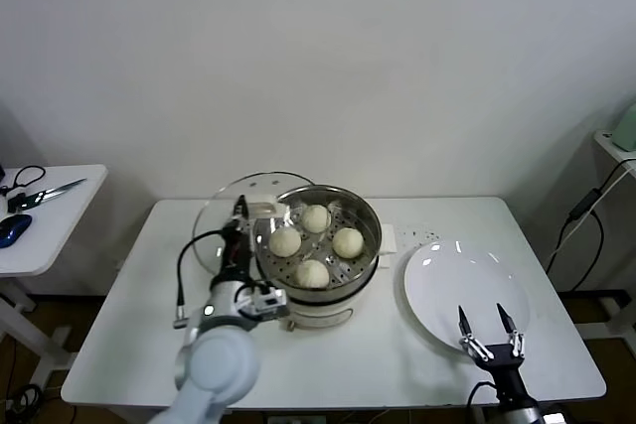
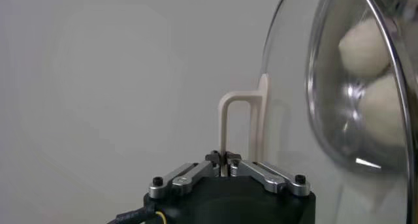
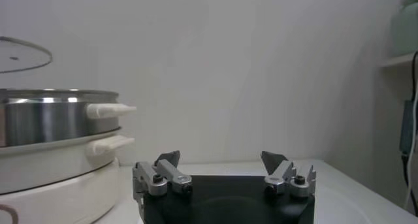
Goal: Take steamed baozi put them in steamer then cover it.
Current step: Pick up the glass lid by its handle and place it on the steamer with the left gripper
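All four steamed baozi (image 1: 315, 243) already sit in the steamer (image 1: 364, 208), in the middle of the table (image 1: 556, 345). So your job now is the cover (image 1: 221, 208).

Your left gripper (image 1: 238, 210) pinches the cover's white handle (image 2: 226, 124) tight. The cover is held up in the air, nearly flat, above the steamer's left side.

To do this well, keep the cover lifted. Slide it over the pot until it sits right above the buns. Keep it flat, then lower it slowly so the metal rim lands evenly all around. Let go only when it rests and does not wobble.

Your right gripper (image 1: 490, 330) waits wide open and holds nothing, at the near edge of the white plate (image 1: 437, 280).

I can't read any names, labels or writing anywhere.
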